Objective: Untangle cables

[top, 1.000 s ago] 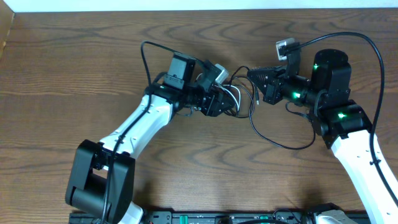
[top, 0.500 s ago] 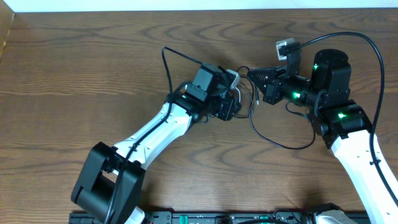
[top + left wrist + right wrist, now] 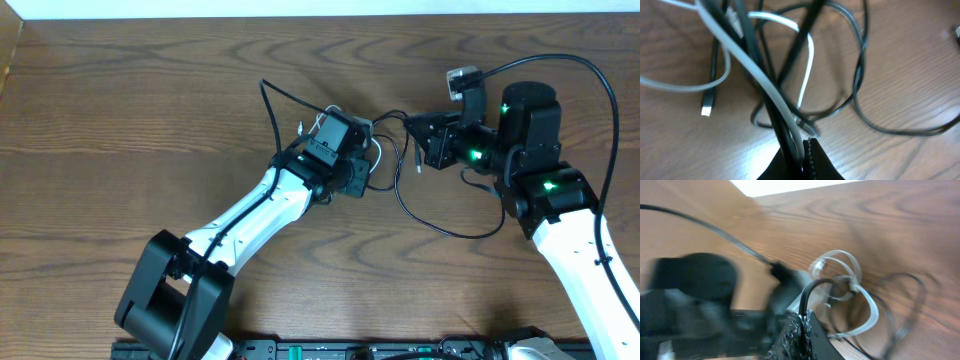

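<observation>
The cables (image 3: 388, 150) lay knotted on the wooden table (image 3: 120, 90), just toward 12 o'clock from the middle of the overhead view, with both arms gripping them. At 9 o'clock of the knot, the left gripper (image 3: 364, 168) was clamped on a bundle of strands: a whitish cord (image 3: 761, 85) and black ones ran together into its closed tips. A small plug (image 3: 706, 107) lay free on the wood at 9 o'clock in the wrist view. At 3 o'clock of the knot, the right gripper (image 3: 412, 122) was closed on a single black cord (image 3: 804, 300) that arched up from its tips. A slack black loop (image 3: 445, 230) trailed toward 5 o'clock.

The step looked like a pull-apart. It would go best done slowly along the 9-to-3 line, with the arms easing off if the pale loops tightened. The left grip on several strands risked dragging the whole knot, so one strand would serve better.
</observation>
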Controlling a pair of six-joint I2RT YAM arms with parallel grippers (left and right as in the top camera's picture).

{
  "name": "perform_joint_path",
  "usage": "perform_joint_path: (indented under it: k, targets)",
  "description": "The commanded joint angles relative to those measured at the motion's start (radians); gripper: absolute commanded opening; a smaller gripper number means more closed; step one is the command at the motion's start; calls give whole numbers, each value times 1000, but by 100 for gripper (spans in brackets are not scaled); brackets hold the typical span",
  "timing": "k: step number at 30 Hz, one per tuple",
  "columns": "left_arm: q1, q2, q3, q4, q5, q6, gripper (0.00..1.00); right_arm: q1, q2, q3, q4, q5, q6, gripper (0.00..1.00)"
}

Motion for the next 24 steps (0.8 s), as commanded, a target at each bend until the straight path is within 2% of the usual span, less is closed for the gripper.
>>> perform_joint_path:
  k: [1,5,10,16,22,23,24]
  targets:
    - [0,-73,-1,-50,-42,80,8,-7,-20,11,-50,212,7,1]
    - [0,-175,-1,-94,-95,119,8,-24,-20,11,-139,361,29,1]
    - [1,-325,-1,-84,-117,140,8,-37,-18,10,-214,452,29,1]
    - [1,-477,-1,-83,-182,140,8,-37,-8,10,-248,513,18,1]
    - [23,-600,-1,-83,-181,129,8,-38,77,7,-274,541,11,1]
    - [27,-615,-1,-83,-181,119,8,-38,91,7,-272,532,-1,13]
    - [29,-631,-1,-84,-177,116,8,-38,111,7,-269,509,-23,43]
